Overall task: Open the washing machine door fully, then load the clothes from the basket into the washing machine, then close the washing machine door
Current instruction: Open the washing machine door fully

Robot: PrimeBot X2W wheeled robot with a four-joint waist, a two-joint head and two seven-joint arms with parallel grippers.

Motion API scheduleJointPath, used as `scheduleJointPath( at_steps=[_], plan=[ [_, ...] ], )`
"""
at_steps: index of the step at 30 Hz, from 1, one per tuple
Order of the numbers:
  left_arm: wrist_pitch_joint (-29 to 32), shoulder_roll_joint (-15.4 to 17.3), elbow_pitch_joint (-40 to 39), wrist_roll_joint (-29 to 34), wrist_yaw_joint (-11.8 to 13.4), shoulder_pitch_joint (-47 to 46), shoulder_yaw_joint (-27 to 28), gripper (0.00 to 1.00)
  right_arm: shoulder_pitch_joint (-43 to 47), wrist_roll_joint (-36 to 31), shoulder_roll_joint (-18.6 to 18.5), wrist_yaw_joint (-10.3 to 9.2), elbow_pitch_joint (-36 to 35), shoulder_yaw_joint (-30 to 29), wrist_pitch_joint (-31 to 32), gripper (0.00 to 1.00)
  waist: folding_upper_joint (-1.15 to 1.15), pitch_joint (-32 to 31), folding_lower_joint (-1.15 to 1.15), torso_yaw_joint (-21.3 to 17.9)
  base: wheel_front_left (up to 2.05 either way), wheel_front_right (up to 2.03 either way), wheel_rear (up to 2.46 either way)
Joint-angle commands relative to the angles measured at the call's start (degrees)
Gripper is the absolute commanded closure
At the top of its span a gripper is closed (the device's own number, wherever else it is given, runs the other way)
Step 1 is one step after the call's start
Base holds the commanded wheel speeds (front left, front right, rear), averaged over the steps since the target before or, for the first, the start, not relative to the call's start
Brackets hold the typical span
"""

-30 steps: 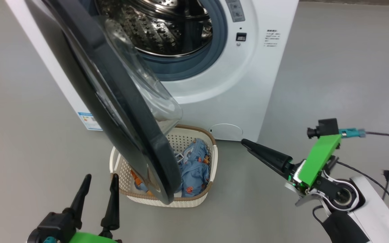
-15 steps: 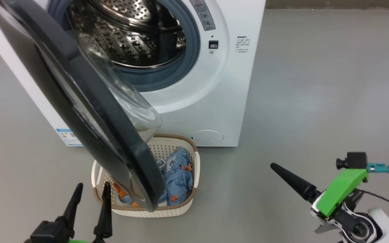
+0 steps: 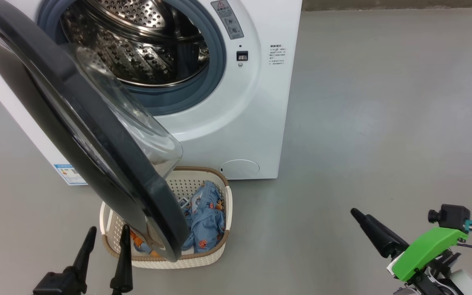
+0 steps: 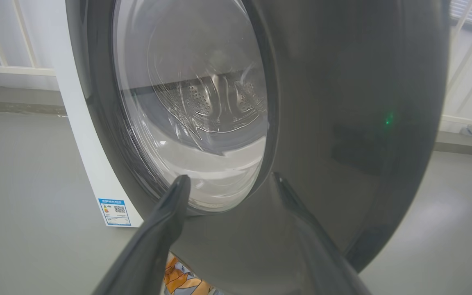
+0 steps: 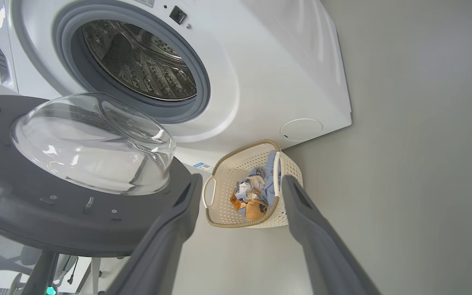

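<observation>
washing machine door (image 3: 96, 143): you have it open, overhanging the basket (image 3: 203, 259).
clothes (image 3: 205, 217): in that basket, before the washing machine (image 3: 256, 123).
left gripper (image 3: 109, 228): your jaws spread, empty, beside the door.
right gripper (image 5: 241, 179): your jaws spread, empty.

door (image 3: 121, 172) open above basket (image 3: 187, 259) of clothes (image 3: 205, 221)

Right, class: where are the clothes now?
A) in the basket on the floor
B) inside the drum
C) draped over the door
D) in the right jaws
A: the clothes lie in the basket, on the floor below the open washing machine door.
</observation>
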Motion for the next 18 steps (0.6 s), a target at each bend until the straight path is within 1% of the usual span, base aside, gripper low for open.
scheduleJointPath(
  at_steps=[1,7,10,14,17,18],
  plan=[
    [-0.4,0.7,-1.3,0.1,-0.1,-0.4,2.0,0.0,0.6,-1.1,-1.7,0.08,-0.6,1.2,-2.4,0.0,0.0,-0.1,0.0,0.0,0.0,0.0,0.0],
    [-0.4,0.7,-1.2,0.2,-0.1,-0.3,2.0,0.0,0.5,-2.7,-3.0,0.08,2.1,4.0,-12.6,0.0,0.0,-0.5,0.0,0.2,0.0,0.0,0.0],
    [-0.4,0.7,-1.1,0.4,-0.1,-0.2,2.0,0.0,0.0,-4.1,-3.8,0.08,3.4,5.4,-16.0,0.0,0.0,-0.6,0.0,0.3,0.0,0.0,0.0],
    [-0.4,0.7,-1.1,0.6,-0.1,0.0,2.2,0.0,-0.5,-7.2,-4.2,0.08,5.0,5.3,-17.7,0.0,0.0,-0.9,0.0,0.4,0.0,0.0,0.0],
    [-0.4,0.7,-1.2,0.6,-0.1,0.1,2.3,0.0,-0.5,-12.1,-3.3,0.08,4.8,0.5,-17.9,0.0,0.0,-0.9,0.0,0.4,0.0,0.0,0.0],
    [-0.4,0.7,-1.2,0.6,-0.1,0.1,2.3,0.0,-0.5,-12.1,-3.3,0.08,4.8,0.5,-17.9,0.0,0.0,-0.9,0.0,0.4,0.0,0.0,0.0]
  ],
)
